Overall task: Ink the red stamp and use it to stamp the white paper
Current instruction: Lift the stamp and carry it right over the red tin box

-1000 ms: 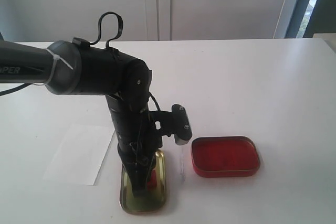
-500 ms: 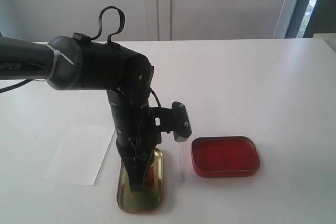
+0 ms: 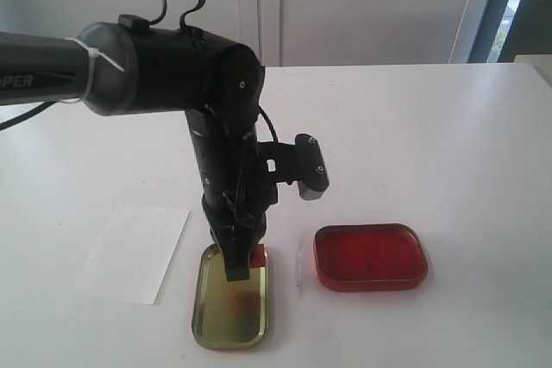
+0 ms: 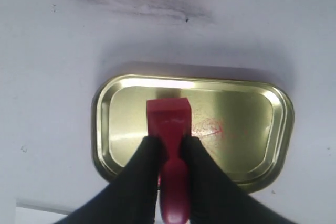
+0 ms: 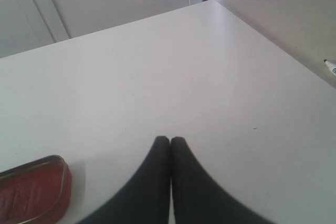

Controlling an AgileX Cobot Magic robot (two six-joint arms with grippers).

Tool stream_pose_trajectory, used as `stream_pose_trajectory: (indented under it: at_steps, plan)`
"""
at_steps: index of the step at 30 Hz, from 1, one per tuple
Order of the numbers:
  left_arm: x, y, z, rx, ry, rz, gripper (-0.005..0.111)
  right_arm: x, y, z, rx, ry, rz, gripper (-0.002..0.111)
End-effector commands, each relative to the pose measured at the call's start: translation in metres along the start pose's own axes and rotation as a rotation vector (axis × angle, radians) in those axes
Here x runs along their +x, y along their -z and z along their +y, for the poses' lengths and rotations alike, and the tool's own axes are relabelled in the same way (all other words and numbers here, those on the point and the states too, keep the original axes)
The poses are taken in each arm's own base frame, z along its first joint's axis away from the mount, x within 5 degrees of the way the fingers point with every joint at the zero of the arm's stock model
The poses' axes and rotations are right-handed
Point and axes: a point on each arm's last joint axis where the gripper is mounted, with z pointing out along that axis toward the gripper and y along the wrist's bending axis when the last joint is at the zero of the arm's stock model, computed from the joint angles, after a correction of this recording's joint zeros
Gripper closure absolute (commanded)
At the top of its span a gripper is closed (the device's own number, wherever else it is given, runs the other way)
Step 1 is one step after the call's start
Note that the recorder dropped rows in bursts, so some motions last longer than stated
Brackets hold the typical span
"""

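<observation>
Over the gold lid (image 4: pixel 252 114), red stamp (image 4: pixel 168 121) held upright, square base pointing down

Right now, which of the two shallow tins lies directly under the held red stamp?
The gold tin lid, next to the white paper; the red stamp hangs over it. The red ink tin lies apart.

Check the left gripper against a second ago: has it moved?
Yes. The left gripper, shut on the red stamp, has lifted up off the gold lid; against the unmoved red ink tin, its tip now sits higher in the exterior view.
</observation>
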Motion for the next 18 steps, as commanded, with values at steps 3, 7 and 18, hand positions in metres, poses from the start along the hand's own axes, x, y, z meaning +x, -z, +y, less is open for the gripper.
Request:
stream_pose_trajectory:
  at_steps: [3,7,18]
  plan:
    - [-0.023,0.019,-0.009,-0.023,-0.042,-0.054,0.107,0.000,0.000,0.000,0.003,-0.001,-0.007,0.108]
    - [-0.035,0.034,-0.012,-0.046,-0.059,-0.096,0.107,0.000,0.000,0.000,0.003,-0.001,-0.007,0.108]
    - [-0.050,0.054,-0.009,-0.044,-0.046,-0.198,0.107,0.000,0.000,0.000,0.003,-0.001,-0.007,0.108]
